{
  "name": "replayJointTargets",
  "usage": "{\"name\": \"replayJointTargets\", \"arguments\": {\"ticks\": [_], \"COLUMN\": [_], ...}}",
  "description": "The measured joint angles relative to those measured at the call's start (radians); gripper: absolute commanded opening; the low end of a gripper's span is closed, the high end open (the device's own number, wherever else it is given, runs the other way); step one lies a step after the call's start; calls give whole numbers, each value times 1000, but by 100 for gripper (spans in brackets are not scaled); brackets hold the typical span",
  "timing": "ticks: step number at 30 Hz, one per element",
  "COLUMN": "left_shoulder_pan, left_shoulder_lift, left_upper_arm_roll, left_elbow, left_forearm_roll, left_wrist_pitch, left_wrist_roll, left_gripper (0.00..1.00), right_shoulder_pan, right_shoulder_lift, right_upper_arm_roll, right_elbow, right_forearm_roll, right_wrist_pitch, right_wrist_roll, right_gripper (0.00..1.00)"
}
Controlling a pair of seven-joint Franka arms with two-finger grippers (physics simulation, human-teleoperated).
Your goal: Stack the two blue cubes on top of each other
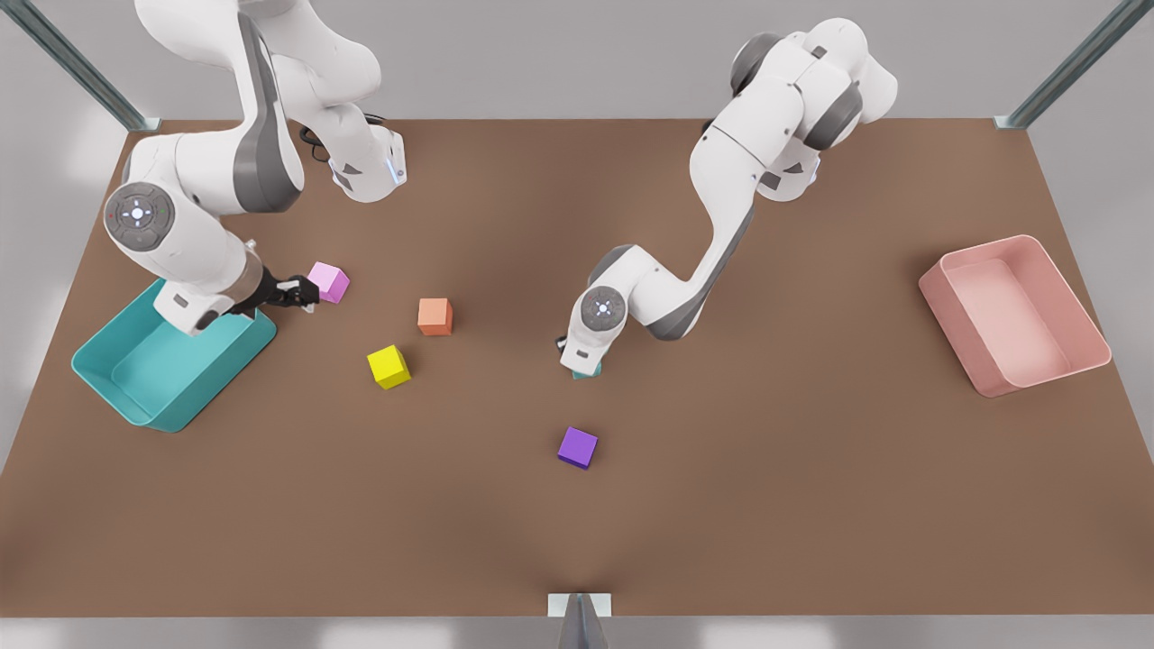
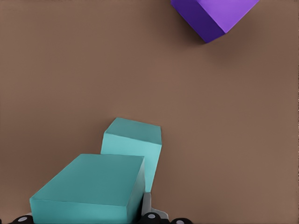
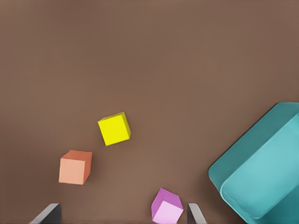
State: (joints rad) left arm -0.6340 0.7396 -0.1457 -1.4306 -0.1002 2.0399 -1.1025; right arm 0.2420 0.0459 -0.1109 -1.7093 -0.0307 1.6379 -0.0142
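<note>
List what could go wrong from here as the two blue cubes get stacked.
1. The held blue cube, in the left gripper, looks offset from and turned against the second blue cube; released like this, it may tip or slide off.
2. The open right gripper hovers well above the pink cube, which is not part of the task, and could nudge or grab it if lowered.

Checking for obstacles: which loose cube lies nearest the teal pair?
The purple cube, just in front of the teal cubes; the orange, yellow and pink cubes sit farther away.
</note>
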Motion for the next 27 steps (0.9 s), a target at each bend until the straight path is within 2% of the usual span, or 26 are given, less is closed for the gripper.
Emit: {"name": "replayJointTargets", "arguments": {"ticks": [5, 6, 7, 15, 21, 23, 25, 27], "left_shoulder_pan": [0, 1, 0, 4, 17, 90, 263, 435], "left_shoulder_lift": [14, 17, 20, 18, -34, -76, -142, -187], "left_upper_arm_roll": [0, 0, 0, 0, 0, -1, 1, -5], "left_elbow": [19, 21, 21, 22, 58, 168, 329, 363], "left_forearm_roll": [12, 13, 13, 31, 39, 44, 89, 137], "left_wrist_pitch": [37, 42, 46, 61, -18, -112, -276, -411], "left_wrist_roll": [-27, -31, -35, -57, -70, -68, -24, 54], "left_gripper": [52, 60, 100, 100, 100, 100, 100, 100], "right_shoulder_pan": [-4, -4, -5, 3, 2, 0, -1, -2], "right_shoulder_lift": [12, 12, 12, 15, 21, 20, 19, 9], "right_upper_arm_roll": [1, 1, 3, 4, 4, 4, 3, 4], "right_elbow": [15, 15, 15, 20, 21, 21, 22, 22], "right_forearm_roll": [0, -1, 0, 1, 1, 1, 1, 1], "right_wrist_pitch": [-3, -3, -4, -6, -6, -7, -7, -9], "right_wrist_roll": [-8, -9, -10, -17, -21, -22, -23, -22], "right_gripper": [100, 100, 100, 100, 100, 100, 100, 100]}}
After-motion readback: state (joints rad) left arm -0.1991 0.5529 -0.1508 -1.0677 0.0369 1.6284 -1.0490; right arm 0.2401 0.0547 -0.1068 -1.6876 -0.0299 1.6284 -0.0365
